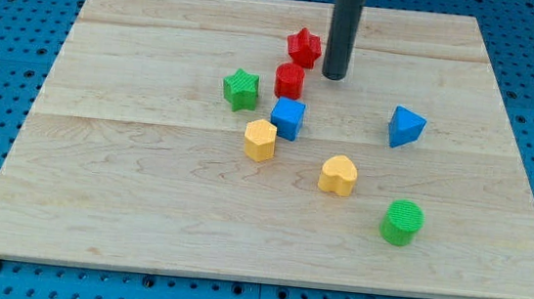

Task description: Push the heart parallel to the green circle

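Yellow heart [338,175] lies right of the board's [124,205] centre, up-left of the green circle [402,222], lobes toward the view's bottom; its long axis cannot be told. The rod stands upright, and my tip [334,76], holding nothing, sits just right of the red star [303,47] and red block [289,80].

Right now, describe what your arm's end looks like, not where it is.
A straight, smooth, dark grey-black cylindrical rod, ending in my tip, which is flat and blunt. At the view's top it meets a wider light grey collar. No cables, markings or sleeves are visible; the arm above is cropped out.
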You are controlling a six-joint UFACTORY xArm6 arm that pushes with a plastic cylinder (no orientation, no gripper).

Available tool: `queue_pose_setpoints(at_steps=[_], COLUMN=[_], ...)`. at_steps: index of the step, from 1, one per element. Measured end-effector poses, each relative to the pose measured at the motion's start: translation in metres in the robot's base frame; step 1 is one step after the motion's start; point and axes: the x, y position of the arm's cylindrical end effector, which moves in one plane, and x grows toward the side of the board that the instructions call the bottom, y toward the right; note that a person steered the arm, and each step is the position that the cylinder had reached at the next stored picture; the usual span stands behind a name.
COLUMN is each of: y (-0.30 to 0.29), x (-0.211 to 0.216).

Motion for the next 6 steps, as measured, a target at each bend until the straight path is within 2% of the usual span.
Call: queue_pose_setpoints(at_steps=[1,2,3,5,6], y=[-0.006,-0.032,0.018,0.028,-0.038], x=[0.078,0.100,0.100,0.143,0.163])
